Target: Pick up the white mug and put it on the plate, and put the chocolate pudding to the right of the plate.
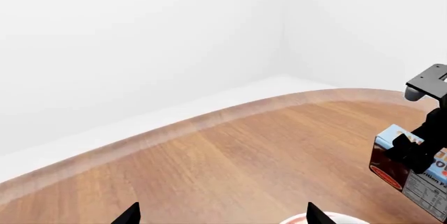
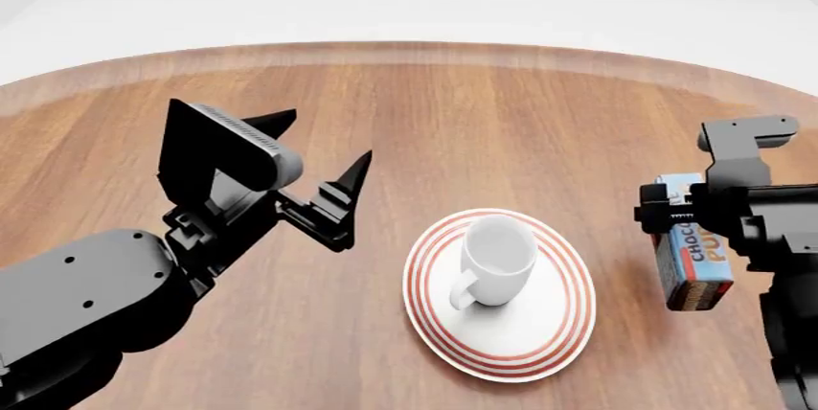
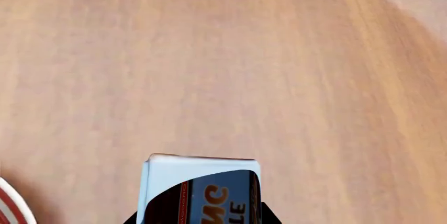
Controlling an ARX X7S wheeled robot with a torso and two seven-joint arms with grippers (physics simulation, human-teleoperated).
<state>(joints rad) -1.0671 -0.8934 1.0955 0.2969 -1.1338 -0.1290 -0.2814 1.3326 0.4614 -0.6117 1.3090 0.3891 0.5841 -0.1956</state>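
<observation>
The white mug (image 2: 496,259) stands upright on the red-ringed plate (image 2: 550,333), handle toward the front left. My left gripper (image 2: 326,139) is open and empty, hovering left of the plate; its spread fingertips frame bare wood in the left wrist view (image 1: 222,216), with the plate's rim (image 1: 338,217) beside one tip. My right gripper (image 2: 684,218) is shut on the chocolate pudding (image 2: 696,261) and holds it right of the plate. The box also shows in the left wrist view (image 1: 386,162) and between the jaws in the right wrist view (image 3: 202,190).
The wooden table (image 2: 511,113) has a straight far edge with white floor and walls beyond. A sliver of the plate's rim (image 3: 7,203) shows in the right wrist view. Bare wood lies beyond the box.
</observation>
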